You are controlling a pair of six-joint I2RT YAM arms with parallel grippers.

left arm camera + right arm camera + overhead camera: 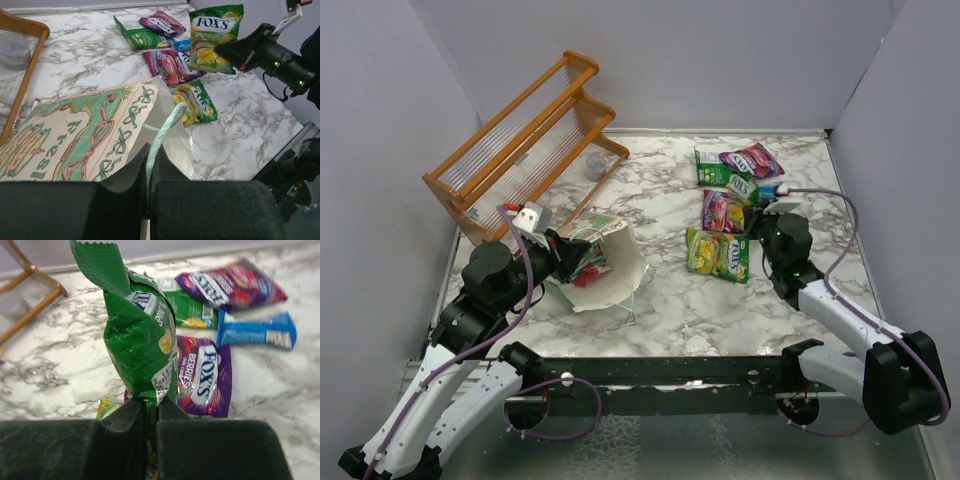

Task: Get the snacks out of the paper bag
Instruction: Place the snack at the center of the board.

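The paper bag [620, 272] lies on its side at centre left, with red and green snacks [591, 266] showing in its mouth. My left gripper [568, 256] is shut on the bag's pale string handle [165, 131]; the printed bag side [85, 132] fills the lower left of the left wrist view. My right gripper [151, 407] is shut on the side edge of a green Fox's packet [140, 335] and holds it upright above the table; the packet also shows in the left wrist view [216, 37]. Below it lie a purple packet [202, 375], a blue one [255, 331], a purple-pink one [227, 287] and a yellow-green one [718, 255].
An orange wooden rack [520, 150] stands at the back left, with a small clear round tub [597, 166] beside its foot. Grey walls close in the left, back and right. Bare marble [670, 300] lies between the bag and the packets.
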